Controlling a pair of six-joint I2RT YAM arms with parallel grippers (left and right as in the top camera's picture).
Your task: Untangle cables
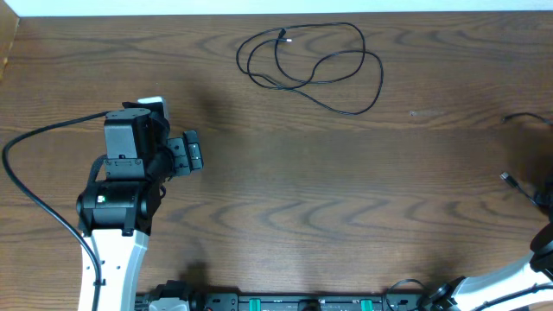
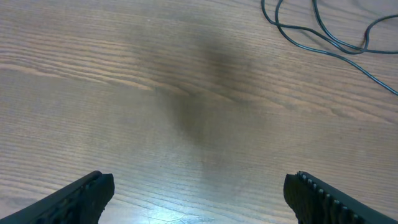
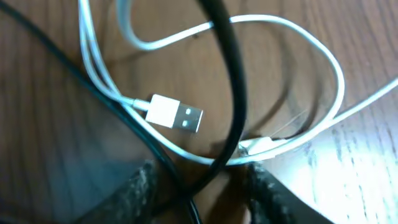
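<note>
A thin black cable (image 1: 311, 65) lies in loose loops at the table's far centre; part of it shows at the top right of the left wrist view (image 2: 323, 37). My left gripper (image 1: 192, 154) is open and empty over bare wood (image 2: 199, 199), well short of those loops. In the right wrist view a white cable (image 3: 292, 37) with a USB plug (image 3: 177, 115) loops on the table, and a black cable (image 3: 233, 93) crosses over it. My right gripper (image 3: 199, 199) is open, its fingers on either side of that black cable. The right gripper itself is outside the overhead view.
The wooden table (image 1: 346, 190) spans the overhead view. A short black cable end (image 1: 517, 184) lies at the right edge near the right arm (image 1: 518, 285). The left arm's own thick black cable (image 1: 34, 190) curves at the left. A rail (image 1: 294, 302) runs along the front edge.
</note>
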